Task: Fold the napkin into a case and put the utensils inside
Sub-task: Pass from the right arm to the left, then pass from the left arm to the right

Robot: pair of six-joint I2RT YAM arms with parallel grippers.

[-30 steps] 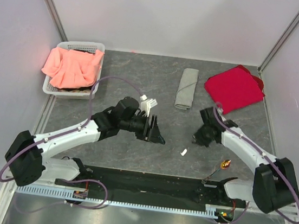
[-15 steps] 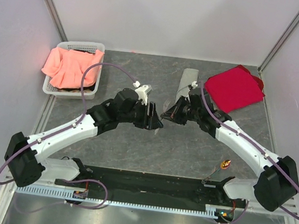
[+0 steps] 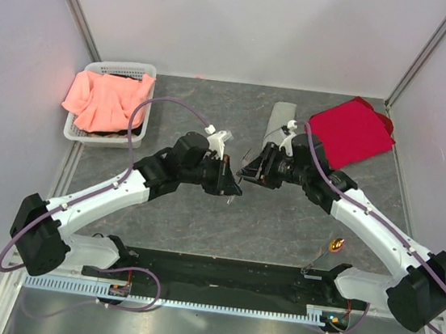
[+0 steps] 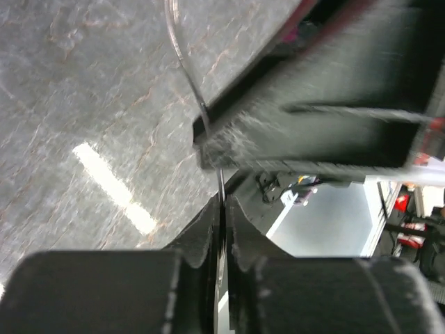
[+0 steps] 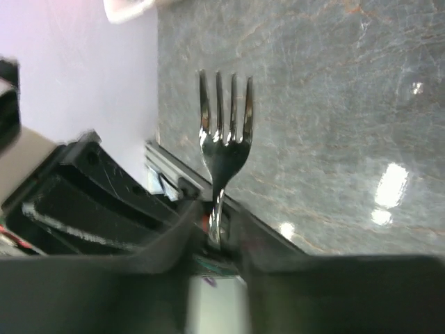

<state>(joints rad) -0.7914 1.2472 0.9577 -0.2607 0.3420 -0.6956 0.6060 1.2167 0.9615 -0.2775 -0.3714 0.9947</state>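
Fork point(image 5: 224, 149) hangs mid-frame over the counter point(image 3: 201, 213). My right jaws point(image 5: 215, 226) are open around its neck and my left jaws point(image 4: 221, 205) are clamped on the thin handle. It's stiff, light, slick steel, so I'd grip the flat faces. Napkin point(image 3: 278, 129) lies upper middle.

Grey table point(image 3: 190, 106), white basket point(image 3: 121, 66), napkin point(image 3: 280, 115), red cloth point(image 3: 349, 132), orange-ended utensil point(image 3: 335, 245)

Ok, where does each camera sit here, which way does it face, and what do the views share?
Top external: above and behind both arms, looking down on the table; left hand faces right hand.
Left wrist: on the left arm, looking along its fingers, shut on a fork.
Right wrist: on the right arm, looking past its own fingers at the fork's tines.
Both wrist views share the fork.
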